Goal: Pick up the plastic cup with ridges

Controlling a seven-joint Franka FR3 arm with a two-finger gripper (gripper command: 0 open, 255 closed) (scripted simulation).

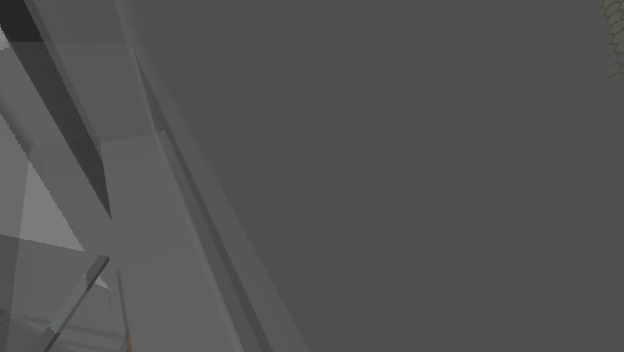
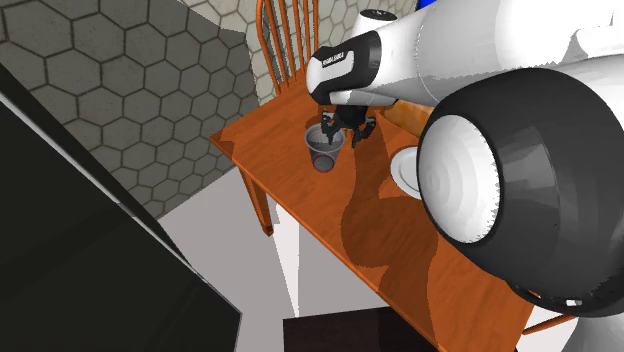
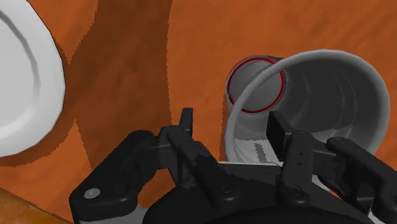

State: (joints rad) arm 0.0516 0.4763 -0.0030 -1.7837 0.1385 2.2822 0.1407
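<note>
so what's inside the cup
The cup looks empty: ridged grey walls down to a red-ringed bottom. One finger of the gripper covers part of its near inner wall.

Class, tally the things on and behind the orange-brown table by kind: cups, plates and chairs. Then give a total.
Cups: 1, the grey cup
Plates: 1, the white plate
Chairs: 1, the wooden chair
Total: 3

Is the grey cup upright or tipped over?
Upright: the cup stands on its base on the table, its open mouth facing the gripper.
</note>
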